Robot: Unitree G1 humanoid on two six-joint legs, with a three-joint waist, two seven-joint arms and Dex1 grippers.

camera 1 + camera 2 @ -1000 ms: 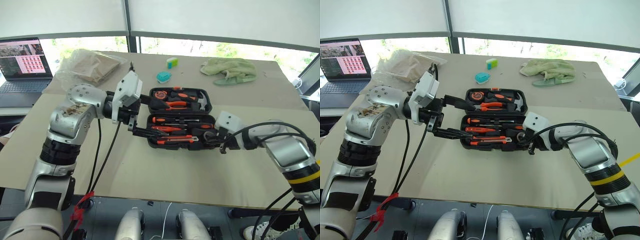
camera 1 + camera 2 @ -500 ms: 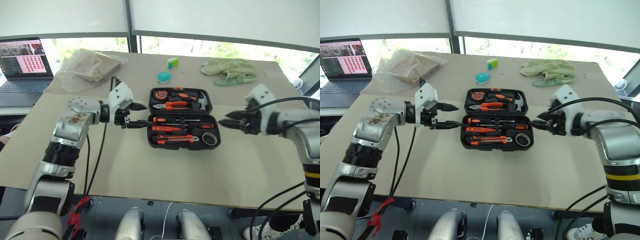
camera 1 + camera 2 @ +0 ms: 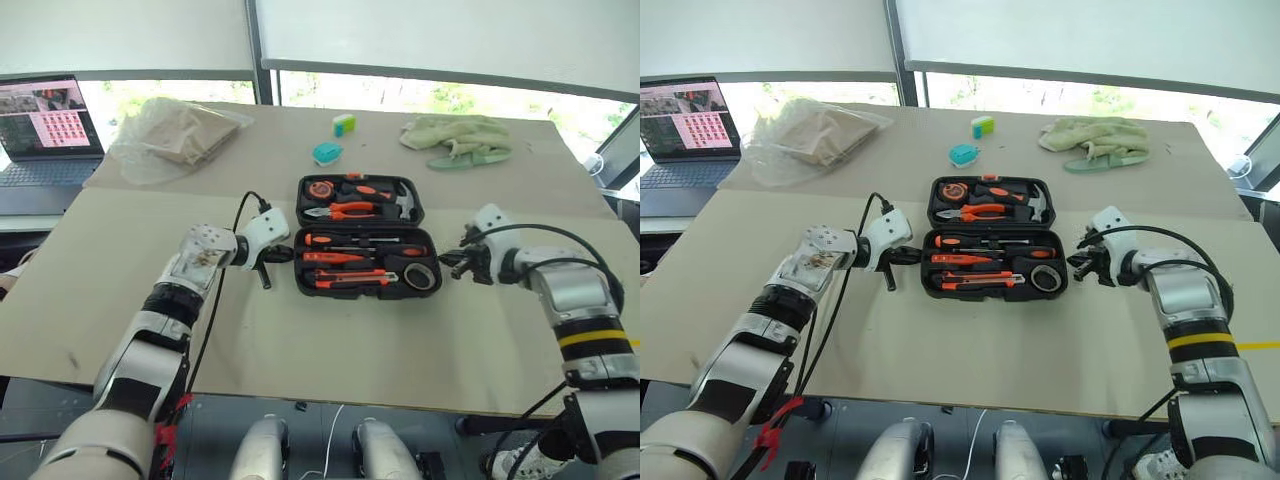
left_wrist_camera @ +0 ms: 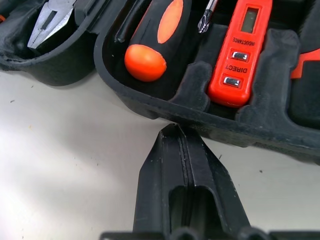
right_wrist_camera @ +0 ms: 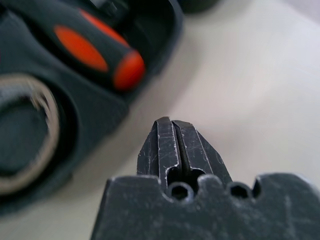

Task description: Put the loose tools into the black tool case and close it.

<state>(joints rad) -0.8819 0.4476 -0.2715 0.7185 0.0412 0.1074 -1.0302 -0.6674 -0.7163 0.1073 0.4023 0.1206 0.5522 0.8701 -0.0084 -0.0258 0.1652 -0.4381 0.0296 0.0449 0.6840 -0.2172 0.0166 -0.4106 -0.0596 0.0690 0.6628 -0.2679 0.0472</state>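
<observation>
The open black tool case (image 3: 361,237) lies mid-table, tools slotted inside. The left gripper (image 4: 176,131), fingers pressed together, touches its nine-o'clock edge; the right gripper (image 5: 171,125), likewise closed, flanks three o'clock.

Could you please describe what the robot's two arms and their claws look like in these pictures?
Both arms are silver-grey metal segments with black joints and white wrist housings. The left arm has a scuffed, brown-stained segment, a loose black cable along it and red tape low down. The right arm carries looping black cables and a yellow band. The left claw and right claw each have two black, ridged, tapering fingers.
</observation>
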